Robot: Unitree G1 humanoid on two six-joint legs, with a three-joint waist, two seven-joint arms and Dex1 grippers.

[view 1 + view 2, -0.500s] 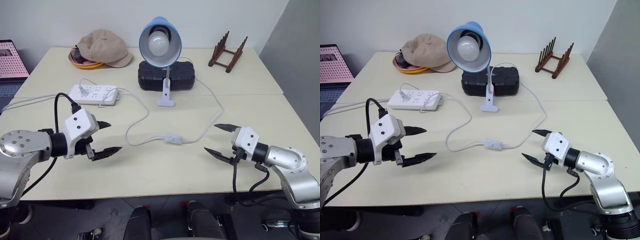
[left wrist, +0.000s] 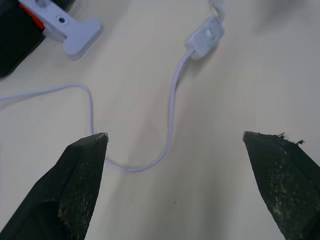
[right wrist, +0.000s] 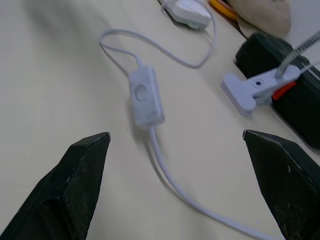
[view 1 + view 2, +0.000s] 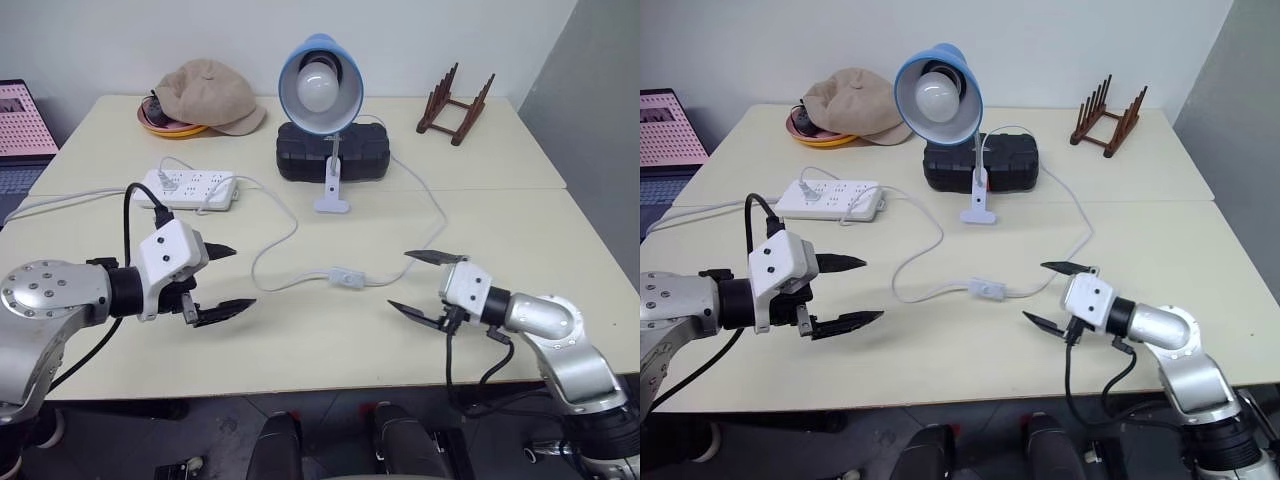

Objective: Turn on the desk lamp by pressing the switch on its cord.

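Note:
The desk lamp (image 4: 320, 85), with a light-blue shade and an unlit white bulb, stands on its white clip base (image 4: 332, 203) at the back middle of the table. Its thin white cord (image 4: 275, 245) loops forward to the small white switch (image 4: 347, 277) lying flat near the table's middle. To the left of the switch my left gripper (image 4: 228, 278) hangs open, a loop of cord ahead of it. Just right of the switch my right gripper (image 4: 420, 282) is open and points toward the switch (image 3: 145, 97). Neither gripper touches anything.
A white power strip (image 4: 187, 188) lies at the back left. A black case (image 4: 331, 150) sits behind the lamp's base. A beige cap (image 4: 207, 95) on an orange dish is at the far left corner, a wooden rack (image 4: 455, 103) at the far right. A laptop (image 4: 20, 130) stands beyond the left edge.
My right gripper has slid left, closer to the switch. My left gripper has moved a little to the right toward the cord loop. Both stay open.

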